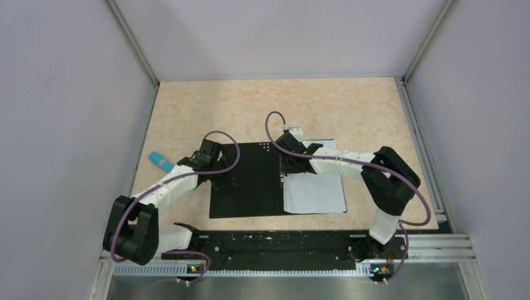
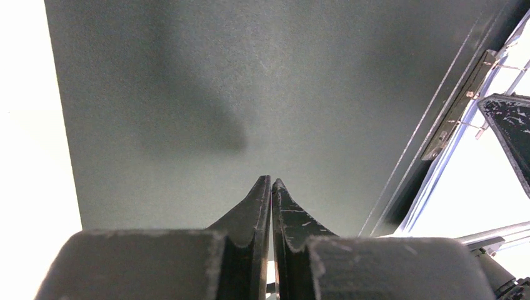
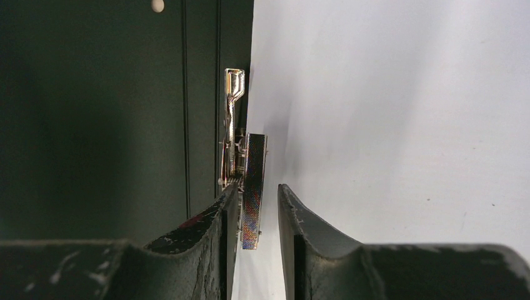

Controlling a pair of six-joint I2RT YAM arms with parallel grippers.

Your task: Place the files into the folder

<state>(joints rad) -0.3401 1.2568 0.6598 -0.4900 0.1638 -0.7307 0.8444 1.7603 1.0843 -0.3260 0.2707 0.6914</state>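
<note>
Arms are bent inward: left claw held shut over the folder, right claw parted astride its clip.

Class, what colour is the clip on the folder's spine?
The clip is shiny silver metal, seen best in the right wrist view.

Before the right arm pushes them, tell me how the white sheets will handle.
The white sheets look thin and flat, so probably floppy and light. Their smooth surface may slide over the folder unless the metal clip pins them.
</note>
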